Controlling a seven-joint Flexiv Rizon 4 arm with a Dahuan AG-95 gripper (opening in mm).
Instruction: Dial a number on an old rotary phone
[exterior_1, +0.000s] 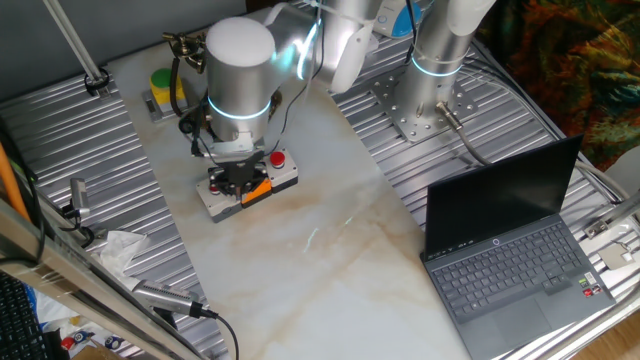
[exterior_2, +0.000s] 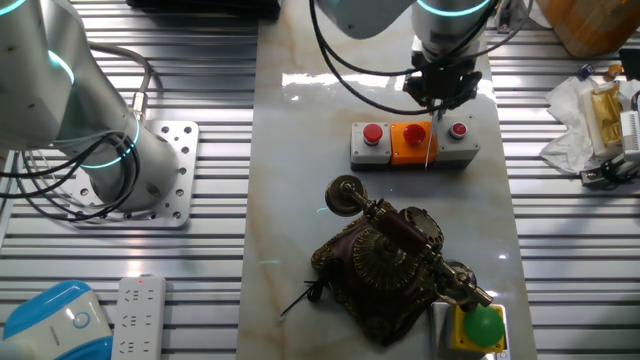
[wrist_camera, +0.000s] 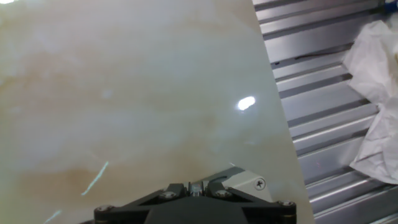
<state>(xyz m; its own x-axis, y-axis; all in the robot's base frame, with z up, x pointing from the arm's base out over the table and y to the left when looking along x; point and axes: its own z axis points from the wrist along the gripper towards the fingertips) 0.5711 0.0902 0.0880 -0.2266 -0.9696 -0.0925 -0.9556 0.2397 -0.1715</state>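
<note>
The old rotary phone (exterior_2: 385, 262), dark reddish-brown with brass filigree, stands on the marble slab with its handset (exterior_2: 400, 232) on the cradle. In one fixed view only its brass top (exterior_1: 186, 46) shows behind the arm. My gripper (exterior_2: 437, 104) hangs apart from the phone, over the grey box with red and orange buttons (exterior_2: 414, 144). Its jaws are closed on a thin pale rod (exterior_2: 433, 140) that points down across the box. It also shows in one fixed view (exterior_1: 240, 186) and in the hand view (wrist_camera: 194, 188), where a corner of the box (wrist_camera: 247, 182) appears.
A yellow box with a green button (exterior_2: 482, 326) sits beside the phone. An open laptop (exterior_1: 510, 250) lies on the ribbed table at the right. A second arm's base (exterior_2: 150, 165) is bolted at the side. Crumpled tissue (wrist_camera: 376, 56) lies off the slab's edge.
</note>
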